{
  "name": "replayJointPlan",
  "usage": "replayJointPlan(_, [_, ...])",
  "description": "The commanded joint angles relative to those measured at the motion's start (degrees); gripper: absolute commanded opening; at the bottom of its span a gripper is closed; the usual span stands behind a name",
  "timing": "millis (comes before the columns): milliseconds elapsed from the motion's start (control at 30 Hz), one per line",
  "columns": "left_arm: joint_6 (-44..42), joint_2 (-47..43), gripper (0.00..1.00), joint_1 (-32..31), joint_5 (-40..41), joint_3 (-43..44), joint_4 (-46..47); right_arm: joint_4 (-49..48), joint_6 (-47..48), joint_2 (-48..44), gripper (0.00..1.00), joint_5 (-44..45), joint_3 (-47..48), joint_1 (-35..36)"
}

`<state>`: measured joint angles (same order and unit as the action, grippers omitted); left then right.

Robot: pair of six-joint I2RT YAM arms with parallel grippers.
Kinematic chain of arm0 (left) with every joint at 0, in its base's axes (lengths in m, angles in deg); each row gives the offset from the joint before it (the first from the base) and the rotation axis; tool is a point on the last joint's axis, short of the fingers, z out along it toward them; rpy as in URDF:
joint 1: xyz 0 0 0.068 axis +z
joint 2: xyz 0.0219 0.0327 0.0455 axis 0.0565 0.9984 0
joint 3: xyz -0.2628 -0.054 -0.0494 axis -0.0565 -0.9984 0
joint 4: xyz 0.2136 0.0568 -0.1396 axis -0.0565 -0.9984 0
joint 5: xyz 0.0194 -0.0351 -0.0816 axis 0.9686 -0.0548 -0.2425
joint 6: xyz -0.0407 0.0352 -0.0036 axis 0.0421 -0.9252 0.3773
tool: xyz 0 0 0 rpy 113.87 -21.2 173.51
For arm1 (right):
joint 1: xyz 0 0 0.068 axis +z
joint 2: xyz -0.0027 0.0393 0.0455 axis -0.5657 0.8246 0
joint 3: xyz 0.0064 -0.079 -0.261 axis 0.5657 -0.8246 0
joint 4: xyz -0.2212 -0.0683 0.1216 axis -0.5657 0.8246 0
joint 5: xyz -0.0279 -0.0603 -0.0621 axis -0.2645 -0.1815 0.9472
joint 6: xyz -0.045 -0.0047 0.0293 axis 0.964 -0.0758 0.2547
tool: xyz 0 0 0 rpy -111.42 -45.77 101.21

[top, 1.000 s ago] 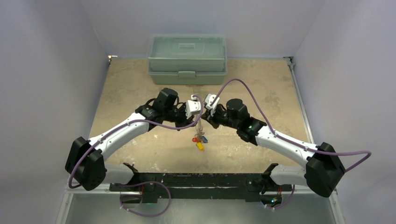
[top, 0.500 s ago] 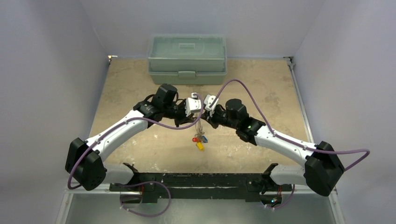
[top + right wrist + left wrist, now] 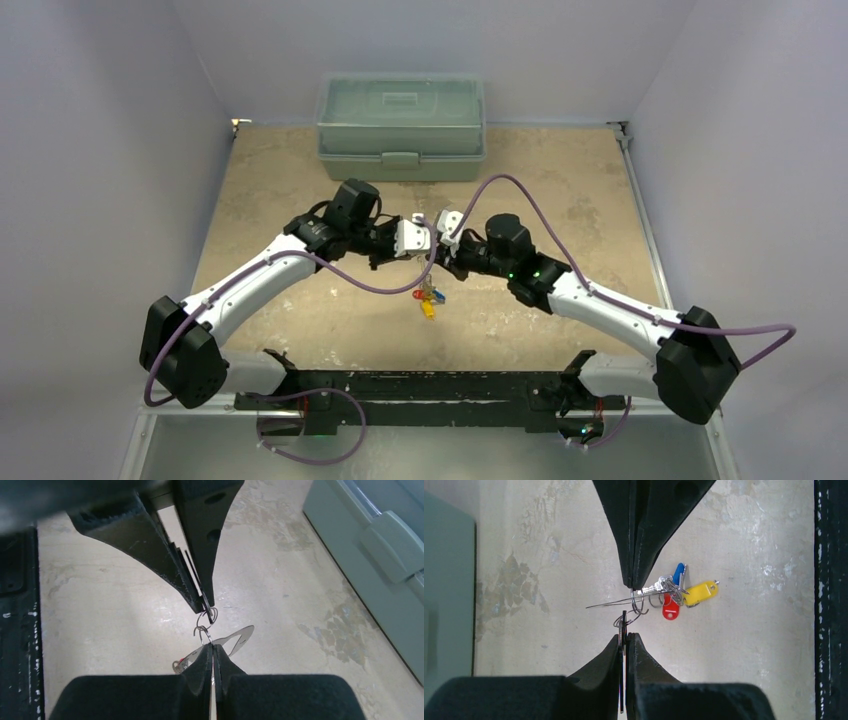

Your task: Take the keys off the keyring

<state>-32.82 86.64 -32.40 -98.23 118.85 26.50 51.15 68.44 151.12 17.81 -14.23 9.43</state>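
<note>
The left gripper and right gripper have stayed roughly in place, still clamped tight on what look like small wire links, while the keys dangle between them over the table, seemingly still on the keyring: nothing freed yet.

Silvery keys with red, yellow and blue tags bunch beside the right claw. The grey keyring lies edge-on between it and the left claw.

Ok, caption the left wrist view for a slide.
Left gripper and right gripper, both shut, pinch the keys over the table.
</note>
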Motion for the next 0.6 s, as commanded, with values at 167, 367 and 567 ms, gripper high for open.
replayJointPlan(167, [-13.6, -0.6, 0.00, 0.1, -3.8, 1.5, -5.3, 0.2, 2.2, -1.5, 0.00, -7.9, 0.9, -0.5])
replayJointPlan(367, [-17.0, -1.2, 0.00, -0.5, -3.6, -0.4, -5.1, 0.5, 2.5, -1.1, 0.00, -10.5, 1.4, -1.0])
replayJointPlan(567, [-18.2, -1.5, 0.00, -2.9, -1.6, -2.0, -3.2, 0.5, 2.0, -0.6, 0.00, -11.6, 1.9, -1.4])
